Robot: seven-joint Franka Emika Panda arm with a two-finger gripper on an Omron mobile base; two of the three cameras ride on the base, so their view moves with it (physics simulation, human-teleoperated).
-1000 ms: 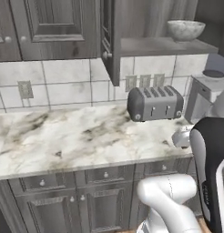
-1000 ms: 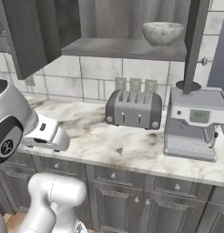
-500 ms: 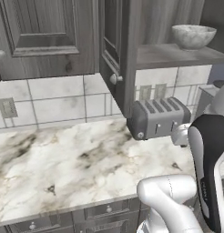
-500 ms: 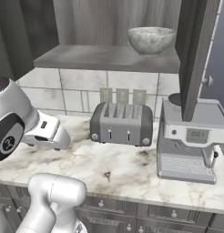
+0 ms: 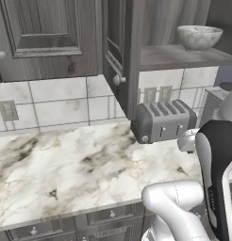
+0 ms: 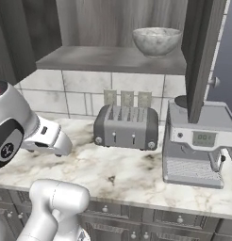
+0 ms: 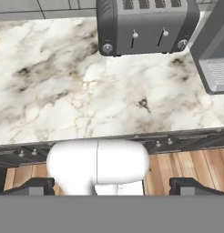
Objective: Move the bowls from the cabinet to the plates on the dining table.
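A mottled grey-white stone bowl sits upright on the open cabinet shelf (round, deep); gripper jaws spread wide, empty.

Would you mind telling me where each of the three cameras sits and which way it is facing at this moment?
Left base view: behind the arm's left, facing the counter, toaster and bowl in the open cabinet; arm at lower right.
Right base view: behind its right, facing the same toaster, bowl and the coffee machine; arm at lower left.
Hand view: on the hand, looking down at counter and toaster; open gripper at bottom.
Shared: toaster.
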